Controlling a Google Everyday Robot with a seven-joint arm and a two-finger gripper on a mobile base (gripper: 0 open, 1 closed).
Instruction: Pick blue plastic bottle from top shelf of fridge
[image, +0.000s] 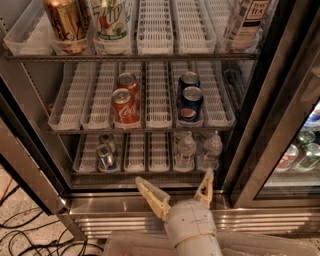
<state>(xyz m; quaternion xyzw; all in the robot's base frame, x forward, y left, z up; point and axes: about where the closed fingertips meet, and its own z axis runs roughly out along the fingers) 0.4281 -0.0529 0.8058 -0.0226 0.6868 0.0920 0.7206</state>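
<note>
The tea bottle (247, 20), clear plastic with a white-and-dark "TEA" label, stands at the right end of the top shelf (150, 57); its cap is cut off by the upper edge of the view. The fridge (260, 130) is open, with racks of white slotted lanes. My gripper (173, 177) is open and empty, low in front of the fridge's bottom sill, far below the tea bottle and to its left. Its two tan fingers (150, 196) point up towards the lowest rack.
A gold can (65, 20) and a green-and-white 7UP bottle (111, 20) stand at the top shelf's left. Red cola cans (125, 105) and blue cans (190, 100) sit on the middle rack. Water bottles (186, 150) and small cans (106, 152) sit on the lowest. A glass-fronted unit (300, 150) stands to the right; cables (20, 235) lie on the floor.
</note>
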